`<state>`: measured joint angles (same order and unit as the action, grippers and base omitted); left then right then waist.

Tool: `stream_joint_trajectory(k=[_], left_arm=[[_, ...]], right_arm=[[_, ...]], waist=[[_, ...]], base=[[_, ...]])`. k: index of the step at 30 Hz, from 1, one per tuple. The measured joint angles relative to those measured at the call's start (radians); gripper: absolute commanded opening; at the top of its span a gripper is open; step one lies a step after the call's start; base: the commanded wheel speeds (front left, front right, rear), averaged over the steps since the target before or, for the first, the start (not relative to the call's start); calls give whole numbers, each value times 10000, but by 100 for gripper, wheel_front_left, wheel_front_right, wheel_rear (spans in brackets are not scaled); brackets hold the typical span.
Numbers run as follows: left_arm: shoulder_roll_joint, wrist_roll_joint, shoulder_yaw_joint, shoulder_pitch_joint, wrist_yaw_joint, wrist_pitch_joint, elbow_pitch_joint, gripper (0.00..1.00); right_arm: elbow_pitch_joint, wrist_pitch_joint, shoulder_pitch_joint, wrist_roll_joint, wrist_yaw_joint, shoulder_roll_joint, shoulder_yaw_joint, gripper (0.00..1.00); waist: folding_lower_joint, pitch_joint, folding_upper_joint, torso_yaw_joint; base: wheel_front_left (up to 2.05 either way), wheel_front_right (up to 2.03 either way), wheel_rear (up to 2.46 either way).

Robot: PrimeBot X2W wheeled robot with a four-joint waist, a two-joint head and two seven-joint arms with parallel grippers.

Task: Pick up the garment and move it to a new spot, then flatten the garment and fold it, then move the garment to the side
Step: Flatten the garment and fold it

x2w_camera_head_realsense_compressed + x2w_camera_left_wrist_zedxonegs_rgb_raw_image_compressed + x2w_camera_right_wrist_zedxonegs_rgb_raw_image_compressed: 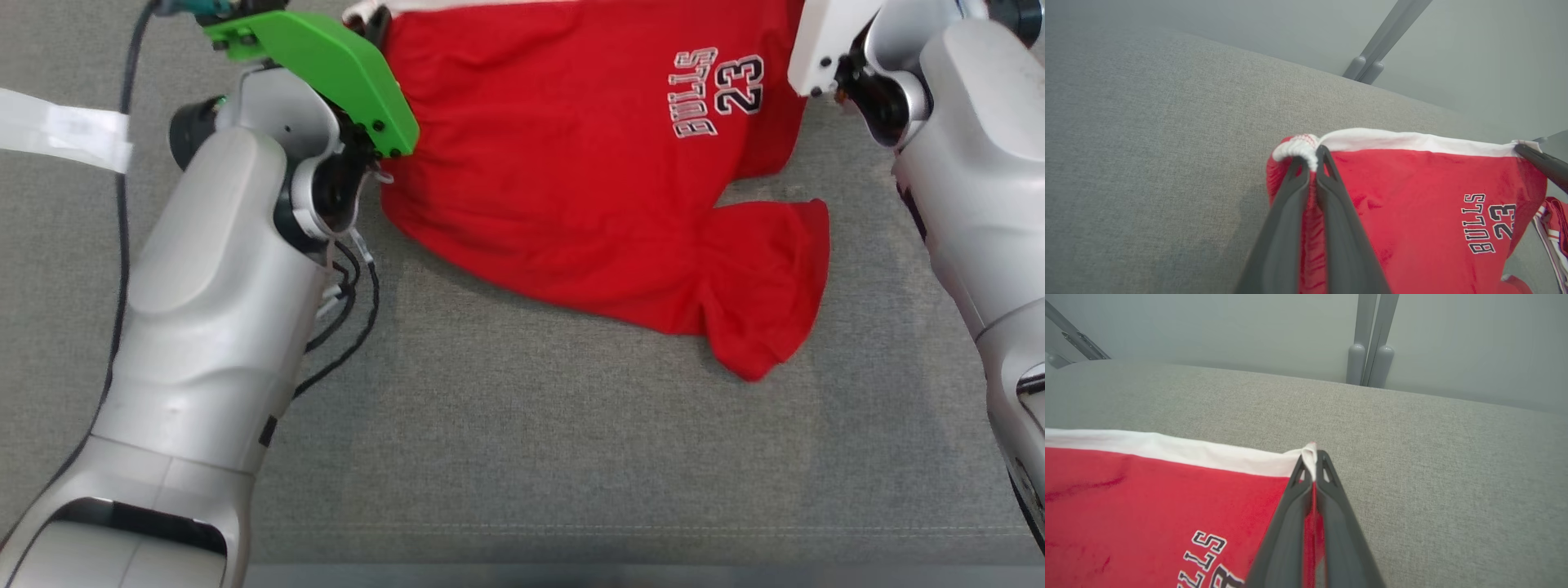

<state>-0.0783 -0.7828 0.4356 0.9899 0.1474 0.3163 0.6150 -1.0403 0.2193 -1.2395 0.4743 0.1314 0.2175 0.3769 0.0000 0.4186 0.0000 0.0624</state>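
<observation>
Fingers of the left gripper [1312, 159] and right gripper [1312, 459] pinch shut on opposite ends of the white side stripe, so the red Bulls shorts [571, 163] span crosswise between them on the grey fabric surface [522, 425].

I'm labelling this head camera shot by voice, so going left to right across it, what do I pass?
White strip on the grey surface → the robot's left arm → red garment → the robot's right arm.
</observation>
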Motion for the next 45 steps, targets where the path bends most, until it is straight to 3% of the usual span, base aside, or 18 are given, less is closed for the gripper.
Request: stream_joint_trajectory(k=[3, 9, 17, 25, 31, 34, 41, 45], left_arm=[[-134, -125, -351, 528, -387, -616, 79, 0], [-397, -848, -1114, 1677, -1626, -1237, 10, 0], [-901, -853, -1549, 3589, -2449, -2412, -493, 0], [-1269, -372, -1918, 4497, -2715, -5275, -1252, 0], [-1154, -98, -2270, 4368, -2754, -5770, -2013, 0], [-1026, -61, -2125, 3591, -2754, -5787, -2228, 0], [-1081, -303, -826, 1128, -2755, -5789, -2405, 0], [-1597, -723, 491, -221, -2763, -5544, -2832, 0]], right_arm=[[211, -779, -591, -105, 0, -138, 82, 0], [268, -2230, -2006, -742, 0, -226, 236, 0], [21, -3710, -4004, -1653, 0, -336, 104, 0], [529, -4769, -4946, -2529, 0, -345, -201, 0], [2982, -4811, -4358, -3956, 0, -132, -920, 0], [3012, -4811, -3603, -4255, 0, -104, -550, 0], [2650, -4656, -2009, -3237, 0, 290, 1057, 0], [3442, -4297, -738, -1919, 0, 869, 1973, 0]], waist=[[0, 60, 0, -190], [0, 185, 0, -665], [0, 747, 0, -1079], [0, 1101, 0, -1504], [1, 1253, 0, -1503], [0, 1213, 0, -1450], [0, 890, 0, -1336], [0, 510, 0, -1257]], base=[[0, 0, 0], [0, 0, 0], [0, 0, 0], [0, 0, 0], [0, 0, 0], [0, 0, 0], [0, 0, 0], [0, 0, 0]])
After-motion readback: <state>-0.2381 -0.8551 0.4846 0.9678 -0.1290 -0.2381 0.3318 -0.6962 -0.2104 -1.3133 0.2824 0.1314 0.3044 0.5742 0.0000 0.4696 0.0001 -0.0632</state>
